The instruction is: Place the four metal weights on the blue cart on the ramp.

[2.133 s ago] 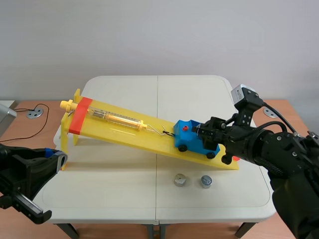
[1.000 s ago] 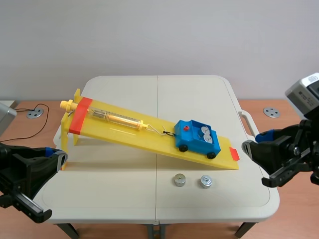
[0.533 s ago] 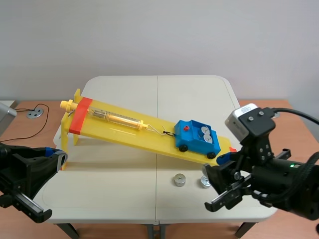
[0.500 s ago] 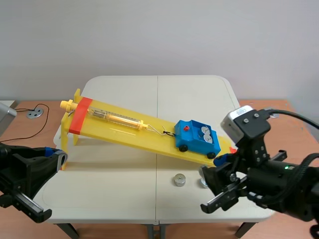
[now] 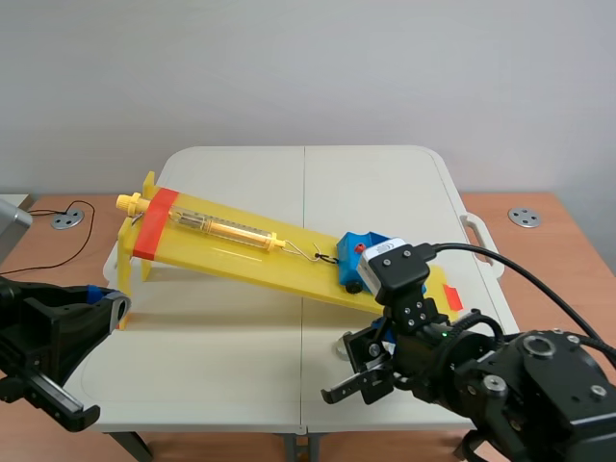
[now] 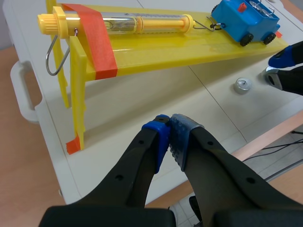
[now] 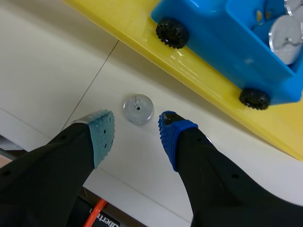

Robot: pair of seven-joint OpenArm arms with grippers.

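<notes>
The right gripper [image 7: 136,131] hangs with its jaws part open, one pad on each side of a small metal weight [image 7: 138,109] lying flat on the table [image 7: 52,61] just ahead of the fingertips. The disc looks dense, hard and smooth, so it is likely to slip; the pads should pinch its rim squarely across the middle. A second weight [image 6: 271,72] seems to lie under the blue-padded finger, mostly hidden. Beyond, the blue cart [image 7: 222,52] sits low on the yellow ramp [image 7: 208,94], its tray holding at least two weights [image 7: 285,35]. The left gripper [image 6: 169,135] is closed on nothing, near the ramp's high end
</notes>
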